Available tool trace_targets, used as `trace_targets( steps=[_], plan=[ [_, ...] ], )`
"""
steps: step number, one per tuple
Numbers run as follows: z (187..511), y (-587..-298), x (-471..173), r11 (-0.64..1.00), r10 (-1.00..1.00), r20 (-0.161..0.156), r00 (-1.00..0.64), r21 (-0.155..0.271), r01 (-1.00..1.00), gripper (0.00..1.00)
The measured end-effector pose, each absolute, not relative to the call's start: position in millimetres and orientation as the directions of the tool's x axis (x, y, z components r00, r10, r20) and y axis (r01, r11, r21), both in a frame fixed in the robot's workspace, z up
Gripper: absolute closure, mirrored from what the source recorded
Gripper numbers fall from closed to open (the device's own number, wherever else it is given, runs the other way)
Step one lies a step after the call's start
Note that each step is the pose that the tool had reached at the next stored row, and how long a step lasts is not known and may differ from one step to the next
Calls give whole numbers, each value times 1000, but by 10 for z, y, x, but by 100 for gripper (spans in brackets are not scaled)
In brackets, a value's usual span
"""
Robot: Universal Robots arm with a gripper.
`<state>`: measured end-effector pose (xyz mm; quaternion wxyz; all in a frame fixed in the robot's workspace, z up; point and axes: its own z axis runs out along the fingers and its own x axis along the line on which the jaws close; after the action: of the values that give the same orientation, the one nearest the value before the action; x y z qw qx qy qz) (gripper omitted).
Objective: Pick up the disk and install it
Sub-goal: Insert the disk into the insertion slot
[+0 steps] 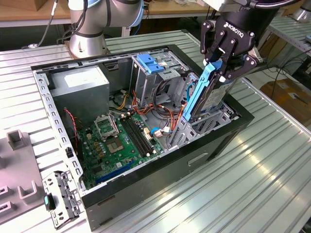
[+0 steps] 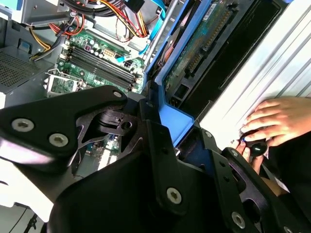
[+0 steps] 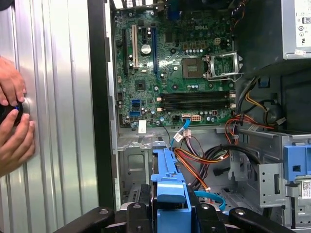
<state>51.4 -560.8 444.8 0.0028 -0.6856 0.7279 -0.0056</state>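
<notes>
Open computer case (image 1: 194, 162), laid on its side so I can reach in from above. My gripper (image 1: 218, 68) is clamped on the disk (image 1: 200, 94). I hold it on edge, slightly tilted, so that its blue rails meet the drive bay (image 1: 221, 116) at its lower end. A person's hand (image 3: 14, 141) rests outside the case.

This is a robotics lab or workshop, not a home or an office. A grey robot arm base (image 1: 87, 29) stands on a ribbed aluminium table (image 1: 272, 165), where an open computer case (image 1: 146, 194) lies with its motherboard (image 1: 116, 141) bare. The arm's gripper (image 1: 224, 73) clasps the disk (image 1: 215, 97) above the case. Wooden workbenches (image 1: 24, 12) stand behind, a cardboard box (image 1: 286, 92) sits low beside the table — and a person's hand (image 2: 277, 119) rests on the ribbed surface.
</notes>
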Motion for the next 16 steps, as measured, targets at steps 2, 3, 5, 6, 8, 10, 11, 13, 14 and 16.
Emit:
trace_targets(
  steps=[2,3,5,6,8,10,11,13,14,16],
  plan=[
    [4440,-5608,514,56,-998,4,-56,-12,-998,63],
    [4439,-5608,514,56,-998,4,-56,-12,-998,63],
    [4438,-5608,514,56,-998,4,-56,-12,-998,63],
    [4438,-5608,514,56,-998,4,-56,-12,-998,63],
    [4437,-5608,514,56,-998,4,-56,-12,-998,63],
    [4437,-5608,514,56,-998,4,-56,-12,-998,63],
    [4436,-5608,514,56,-998,4,-56,-12,-998,63],
    [4435,-5608,514,56,-998,4,-56,-12,-998,63],
    [4434,-5608,514,56,-998,4,-56,-12,-998,62],
    [4412,-5608,514,56,-998,4,-56,-13,-998,56]
  ],
)
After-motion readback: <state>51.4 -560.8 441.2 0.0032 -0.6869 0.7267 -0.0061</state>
